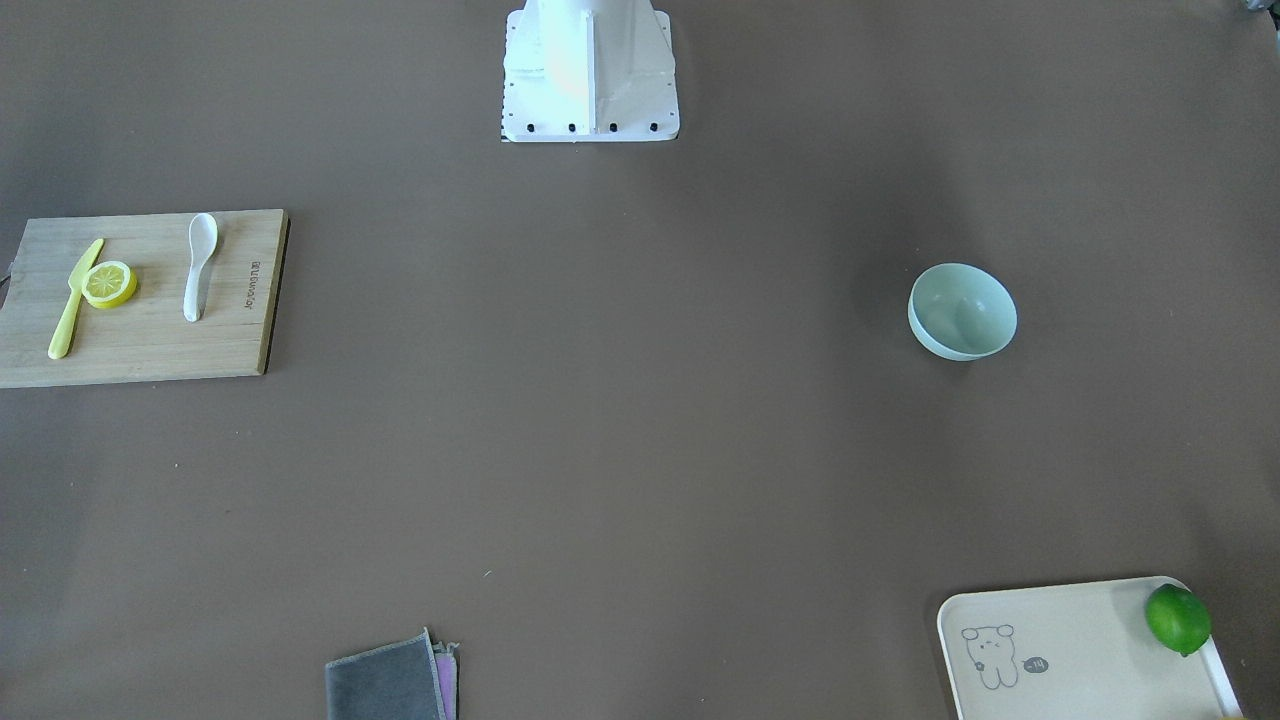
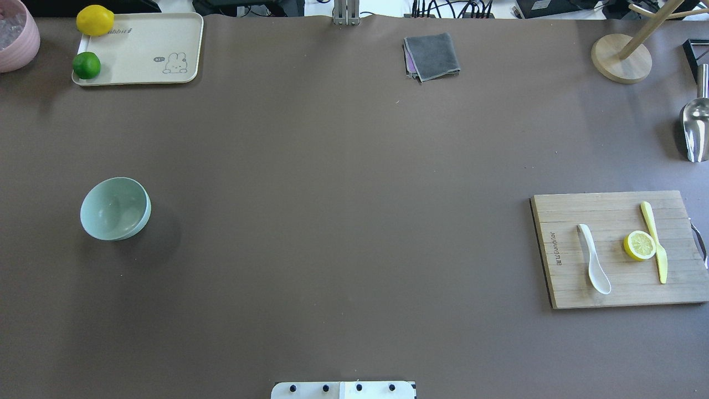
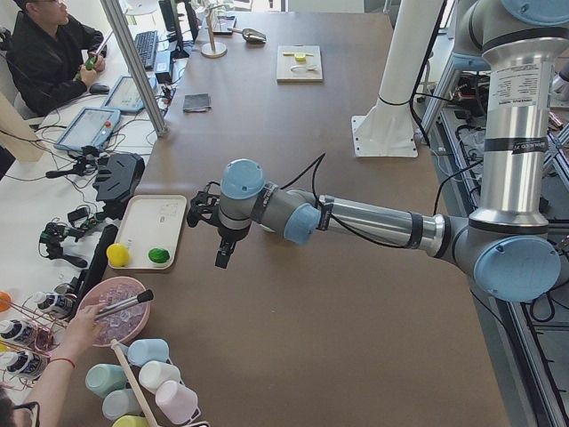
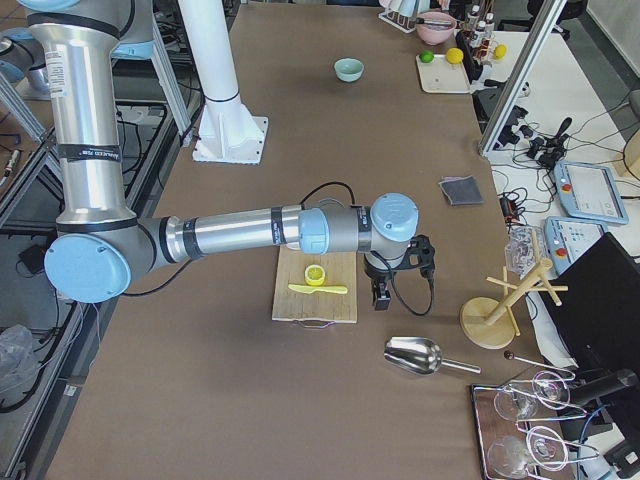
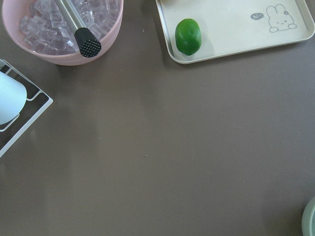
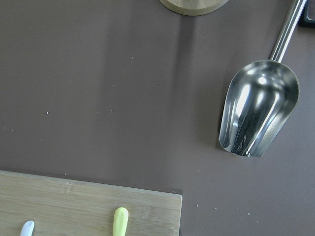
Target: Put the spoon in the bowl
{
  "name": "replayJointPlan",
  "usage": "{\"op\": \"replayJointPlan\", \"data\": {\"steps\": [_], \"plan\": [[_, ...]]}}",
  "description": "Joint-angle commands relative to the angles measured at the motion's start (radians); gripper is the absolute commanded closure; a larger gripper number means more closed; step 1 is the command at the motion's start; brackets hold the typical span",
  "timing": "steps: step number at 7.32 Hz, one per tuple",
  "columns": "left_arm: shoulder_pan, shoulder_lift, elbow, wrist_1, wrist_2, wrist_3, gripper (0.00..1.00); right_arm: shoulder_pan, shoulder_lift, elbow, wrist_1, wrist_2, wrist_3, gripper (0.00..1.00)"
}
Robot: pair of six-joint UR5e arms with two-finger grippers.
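Worktop (image 2: 354, 221): brown sheet seen from my remote feeds, both UR5e arms reaching out over it.
L arm (image 3: 373, 218): stretched across the worktop's L end, wrist bent down.
R arm (image 4: 240, 232): stretched over the R end, wrist above the cutting board's far edge.
Cutting board (image 2: 609, 208): bamboo, flat on the robot's R side; carries spoon, lemon slice, knife.
Tray (image 2: 138, 66): cream w/ bunny drawing, far L corner; a lime (image 2: 86, 65) and a lemon (image 2: 94, 20) sit on its L edge.
Pink bowl (image 5: 59, 59): holds ice cubes, just beside the tray in my L wrist cam.
Bowl (image 2: 115, 208): mint green, upright on the robot's L side, well apart from the board.
Scoop (image 6: 258, 110): shiny metal, on the worktop near the board's R corner.
Cloth (image 2: 432, 56): grey, folded, far edge, centre.
L pincer (image 3: 225, 258): hangs fingers-down above the worktop near the tray; I can't tell how far its fingers are parted, but it has nothing.
R pincer (image 4: 380, 297): hangs btwn board and scoop; same, can't tell how far it's open, but empty.
Spoon (image 2: 594, 258): white, flat on the board, scoop end toward the robot, handle pointing away.
Knife (image 2: 654, 241): slim, yellow, along the board's R part.
Lemon slice (image 2: 640, 245): cut face up, btwn spoon and knife, right against the knife.
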Motion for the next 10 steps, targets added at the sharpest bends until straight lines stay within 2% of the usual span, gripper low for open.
{"op": "replayJointPlan", "data": {"steps": [1, 2, 4, 5, 6, 10], "plan": [[0.075, -0.067, 0.035, -0.004, 0.002, -0.096, 0.02, -0.011, 0.01, -0.005, -0.001, -0.002, 0.003, 0.0], [0.112, -0.072, 0.065, -0.095, 0.002, -0.22, 0.02, -0.011, 0.009, -0.001, 0.0, 0.001, 0.004, 0.0], [0.231, -0.076, 0.214, -0.454, 0.012, -0.479, 0.02, -0.014, 0.013, 0.004, 0.0, 0.004, 0.014, 0.0], [0.299, -0.082, 0.231, -0.535, 0.049, -0.555, 0.02, -0.023, 0.022, 0.008, 0.002, 0.01, 0.091, 0.0], [0.347, -0.084, 0.228, -0.543, 0.08, -0.608, 0.02, -0.049, 0.033, 0.025, 0.002, 0.012, 0.151, 0.0], [0.439, -0.096, 0.228, -0.553, 0.082, -0.665, 0.02, -0.121, 0.036, 0.067, 0.002, 0.017, 0.234, 0.0]]}}
